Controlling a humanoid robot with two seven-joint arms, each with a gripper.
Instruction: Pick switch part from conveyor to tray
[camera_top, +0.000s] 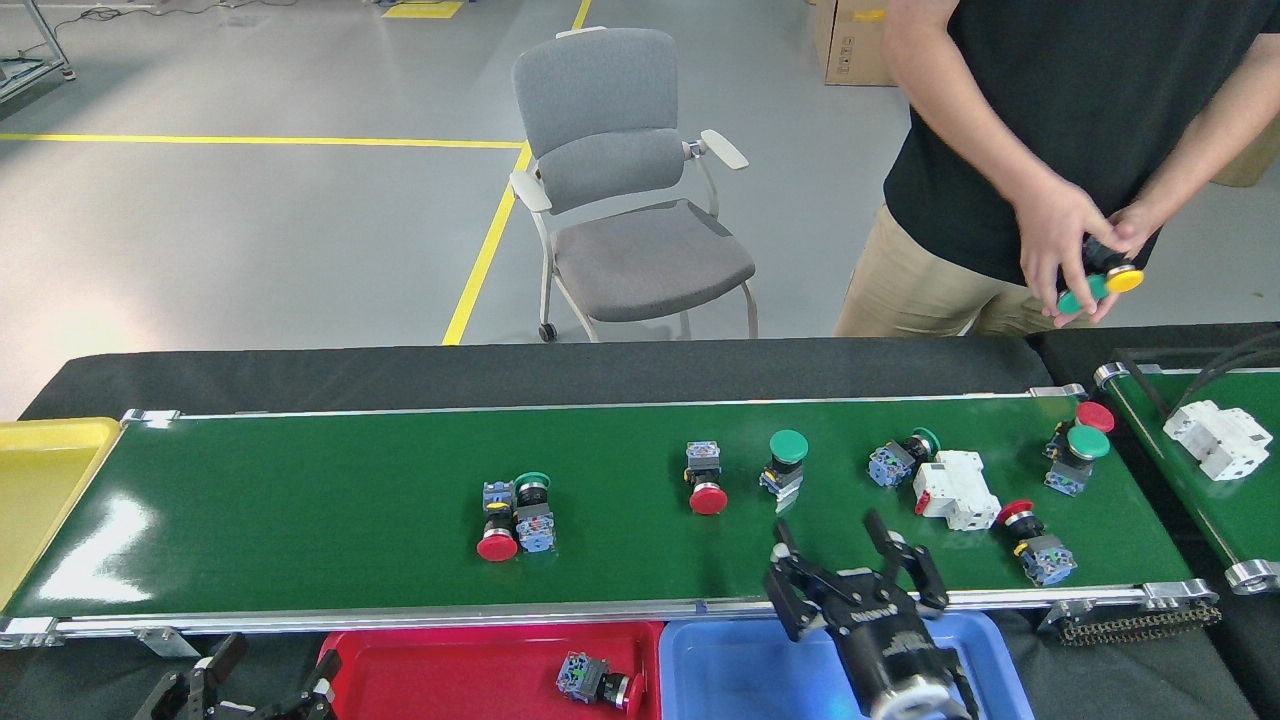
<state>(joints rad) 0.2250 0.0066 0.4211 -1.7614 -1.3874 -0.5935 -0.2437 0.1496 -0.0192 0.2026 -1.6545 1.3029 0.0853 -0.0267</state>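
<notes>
Two claws in view. Right claw (830, 535) spread wide, empty, poised over the near edge of the conveyor (300, 510) toward its right end, fingers pointing away from the near rail. Nearest switch part, the green-capped switch (785, 460), upright just beyond the left fingertip, apart from it. Red-capped switch (705, 478) lying on its side a little further left, cap toward the near edge. White breaker (953, 490) just beyond and right of the right fingertip, touching a small green switch (897, 460) at its far-left corner. Red switch (1035, 545) with a blue-grey contact block lying near the right end, close to the near rail. Paired red and green switches (1075, 445) at the far right corner of the belt. Cluster of two switches (515, 512), one red cap and one green cap, near the belt's middle, well apart from the claw.

Left claw (250, 680) low at the bottom edge, beside the left end of the red tray (450, 670), fingers parted, nothing between them. One switch (597, 685) lying in the red tray by its right wall. Blue tray (730, 665) under the right arm. Yellow bin (40, 470) at the belt's left end.

Person's hands (1075, 250) beyond the belt, holding more switch parts.
</notes>
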